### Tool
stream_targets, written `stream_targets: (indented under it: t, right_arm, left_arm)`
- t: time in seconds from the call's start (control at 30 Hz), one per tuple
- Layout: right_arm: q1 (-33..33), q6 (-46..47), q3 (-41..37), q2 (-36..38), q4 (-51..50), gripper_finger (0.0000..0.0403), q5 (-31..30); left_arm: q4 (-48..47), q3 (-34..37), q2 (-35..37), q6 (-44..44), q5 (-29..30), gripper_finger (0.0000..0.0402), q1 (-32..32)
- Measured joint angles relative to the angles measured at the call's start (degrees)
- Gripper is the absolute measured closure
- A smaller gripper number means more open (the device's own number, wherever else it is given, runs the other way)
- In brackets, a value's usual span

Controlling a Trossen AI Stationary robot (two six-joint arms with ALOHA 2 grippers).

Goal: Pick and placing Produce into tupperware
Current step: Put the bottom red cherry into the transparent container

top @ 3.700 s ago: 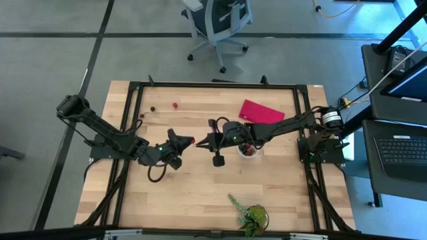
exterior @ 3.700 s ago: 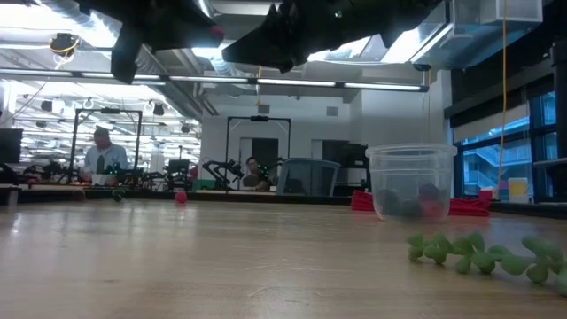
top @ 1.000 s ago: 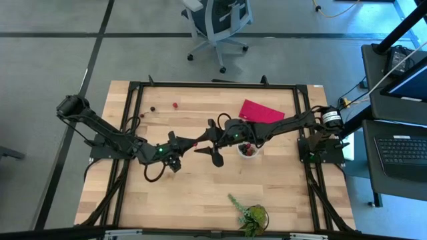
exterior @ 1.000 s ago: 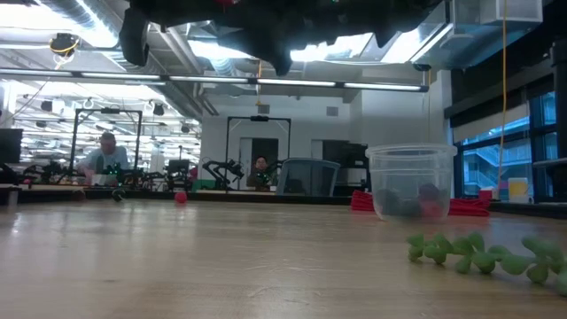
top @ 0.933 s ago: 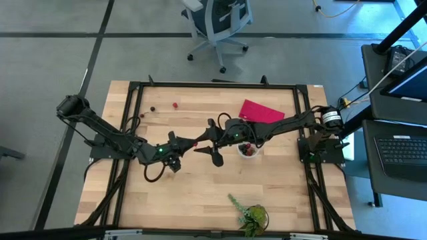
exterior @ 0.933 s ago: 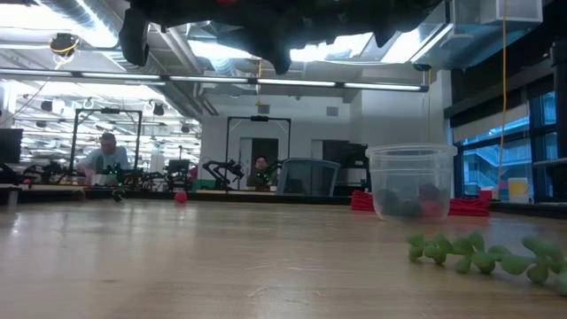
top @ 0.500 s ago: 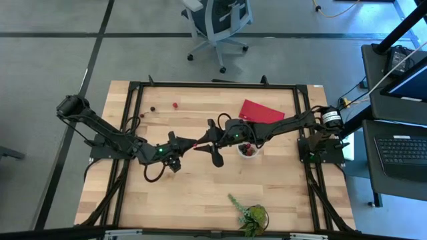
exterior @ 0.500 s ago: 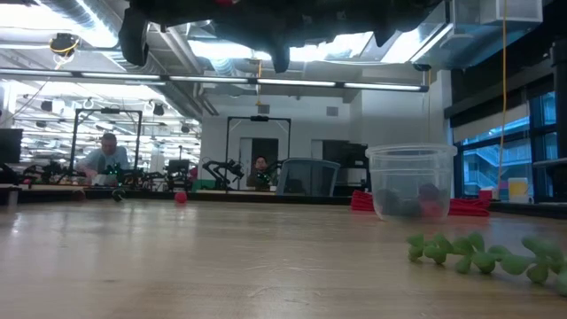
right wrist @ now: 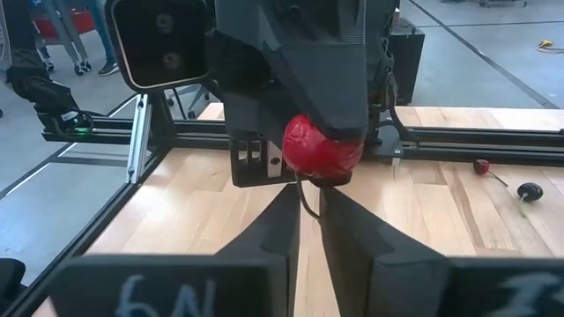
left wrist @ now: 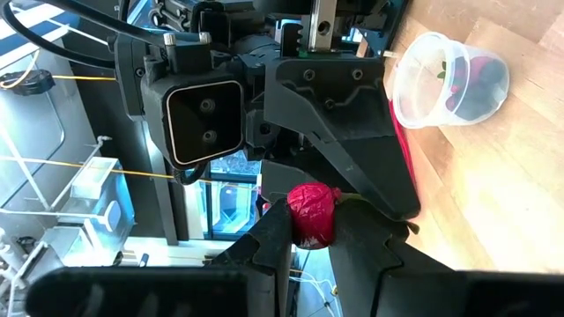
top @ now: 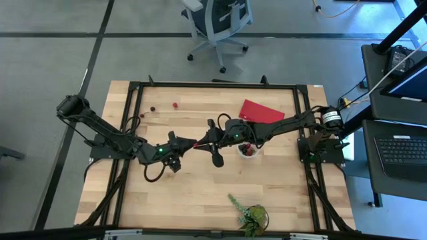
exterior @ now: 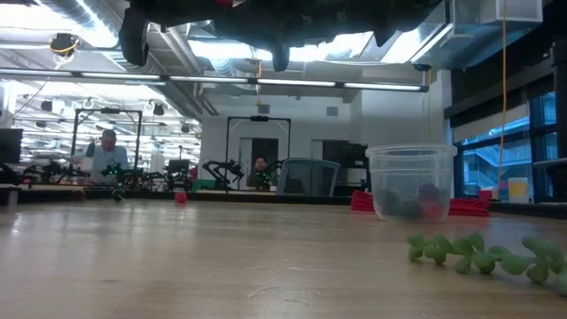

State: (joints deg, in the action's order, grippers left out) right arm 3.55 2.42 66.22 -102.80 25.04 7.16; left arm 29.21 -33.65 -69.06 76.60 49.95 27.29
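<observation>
A small red fruit (top: 195, 143) with a thin stem hangs in the air over the middle of the table, between my two grippers. My left gripper (top: 187, 144) comes from the left and is shut on it. My right gripper (top: 202, 141) faces it from the right, its fingers closed to a narrow gap around the stem. The tupperware (top: 247, 150), a clear round cup, stands under my right arm with a few red and dark fruits in it. It also shows in the low view (exterior: 411, 182) and the left wrist view (left wrist: 449, 77). My left gripper pinches the red fruit's body (left wrist: 310, 214) between its two fingertips, coming level from the table's left. The fruit is lifted clear of the table. My right gripper has the fruit's thin stem (right wrist: 305, 195) between its two fingers (right wrist: 275, 231), just below the fruit. It comes about level from the table's right.
A red fruit (top: 175, 105) and a dark one (top: 153, 109) lie loose near the far left of the table. A flat red piece (top: 261, 111) lies far right of centre. A green leafy plant (top: 250, 215) sits at the near edge. People sit in the room behind.
My right gripper has shut from wide open to a narrow gap around the fruit's stem, staying in place. My left gripper and the fruit have kept still.
</observation>
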Motion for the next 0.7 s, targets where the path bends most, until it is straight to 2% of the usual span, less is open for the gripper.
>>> stream_targets:
  t: [0.27,0.47,0.7]
  right_arm:
    - [0.0,0.0,0.0,0.0,0.3,0.0355,0.0]
    - [0.0,-0.4,0.0,0.0,0.4,0.0394,0.0]
    - [0.2,-1.0,0.0,0.0,0.2,0.0398,-0.1]
  left_arm:
    - [0.0,0.0,0.0,0.0,0.5,0.0341,0.0]
    - [0.0,0.0,0.0,-0.4,1.0,0.0341,0.0]
    - [-0.2,0.0,0.0,-4.5,1.0,0.0341,0.0]
